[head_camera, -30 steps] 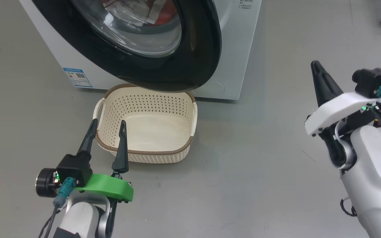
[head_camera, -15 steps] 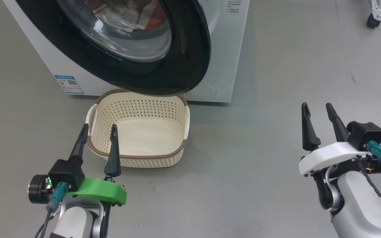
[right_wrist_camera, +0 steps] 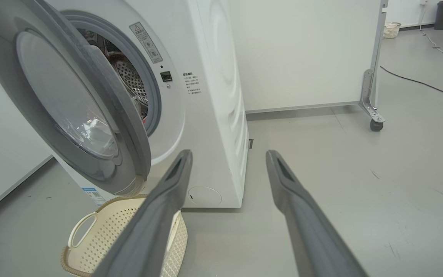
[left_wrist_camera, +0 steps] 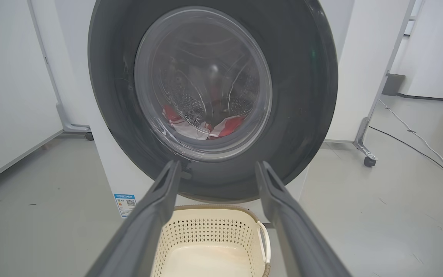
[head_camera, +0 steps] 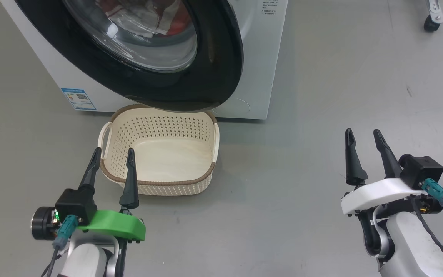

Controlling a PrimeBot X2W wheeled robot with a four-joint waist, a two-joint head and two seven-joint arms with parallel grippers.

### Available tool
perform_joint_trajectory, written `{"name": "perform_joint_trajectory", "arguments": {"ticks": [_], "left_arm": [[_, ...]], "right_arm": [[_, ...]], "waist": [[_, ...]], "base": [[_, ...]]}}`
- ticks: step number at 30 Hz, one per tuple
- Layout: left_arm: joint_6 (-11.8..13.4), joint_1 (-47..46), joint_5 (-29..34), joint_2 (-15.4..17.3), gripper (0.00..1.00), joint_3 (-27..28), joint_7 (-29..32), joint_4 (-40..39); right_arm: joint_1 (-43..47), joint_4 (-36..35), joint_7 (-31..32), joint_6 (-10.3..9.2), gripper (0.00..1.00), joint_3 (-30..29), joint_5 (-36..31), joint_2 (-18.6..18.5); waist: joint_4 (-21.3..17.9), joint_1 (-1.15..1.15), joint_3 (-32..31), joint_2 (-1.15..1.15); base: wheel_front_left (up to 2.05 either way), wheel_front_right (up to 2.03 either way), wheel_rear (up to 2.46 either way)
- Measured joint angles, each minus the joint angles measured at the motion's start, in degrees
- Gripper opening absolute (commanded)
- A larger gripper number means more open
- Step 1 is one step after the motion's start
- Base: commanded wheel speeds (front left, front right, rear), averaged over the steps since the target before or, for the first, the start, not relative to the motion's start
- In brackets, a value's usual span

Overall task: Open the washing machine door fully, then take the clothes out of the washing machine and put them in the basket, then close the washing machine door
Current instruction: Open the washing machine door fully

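The washing machine (head_camera: 260,57) stands at the far left. The washing machine door (head_camera: 214,77) is partly open and hangs over the basket (head_camera: 167,188) on the floor just in front. The clothes (left_wrist_camera: 225,127) lie in the drum, red and white through the door's glass. The left gripper (head_camera: 114,151) hovers at the basket's near left rim, fingers spread and holding nothing. The right gripper (head_camera: 362,132), well to the right, is the same.

One washing machine (head_camera: 260,57), one basket (head_camera: 167,188), two end effectors.
The washing machine has a single round door (head_camera: 221,57) and one blue sticker (head_camera: 78,99); the lone basket has two side handles. The left end effector (head_camera: 114,151) and right end effector (head_camera: 362,131) each carry two dark fingers (head_camera: 130,177), four in all. The red-and-white clothes (left_wrist_camera: 225,125) behind the glass are too bunched to count.
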Motion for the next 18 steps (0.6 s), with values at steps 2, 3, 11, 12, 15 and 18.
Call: {"name": "perform_joint_trajectory", "arguments": {"ticks": [2, 3, 11, 12, 15, 18], "left_arm": [[-0.1, 0.0, 0.0, 0.0, 1.0, 0.1, 0.0, 0.0], [-0.2, 0.1, 0.1, 0.0, 1.0, 0.1, 0.0, 0.0], [-0.5, 0.4, 0.2, 0.0, 1.0, 0.5, 0.0, 0.0], [-0.5, 0.5, 0.2, 0.0, 1.0, 0.5, 0.0, 0.0], [-0.5, 0.6, 0.5, 0.0, 1.0, 0.7, 0.0, 0.0], [-0.5, 0.6, 0.5, 0.0, 1.0, 0.8, 0.0, 0.1]], "right_arm": [[0.3, -0.5, 0.0, -0.01, 1.0, -0.1, 0.0, 0.0], [0.5, -0.6, -0.1, -0.01, 1.0, -0.1, -0.1, 0.0], [1.7, -2.9, -0.1, -0.02, 1.0, -0.8, -1.6, 0.1], [1.8, -3.1, -0.1, -0.02, 1.0, -0.9, -1.6, 0.2], [1.9, -3.7, -0.1, -0.02, 1.0, -0.9, -2.2, 0.3], [2.0, -3.9, -0.1, -0.02, 1.0, -0.9, -2.6, 0.3]], "waist": [[0.0, 0.0, 0.0, 0.0], [0.0, 0.0, 0.0, 0.0], [0.2, 0.0, 0.0, 0.0], [0.2, 0.0, 0.0, 0.0], [0.3, 0.0, 0.0, 0.0], [0.3, 0.0, 0.0, 0.0]], "base": [[0.0, 0.0, 0.0], [0.0, 0.0, 0.0], [0.0, 0.0, 0.0], [0.0, 0.0, 0.0], [0.0, 0.0, 0.0], [0.0, 0.0, 0.0]]}}
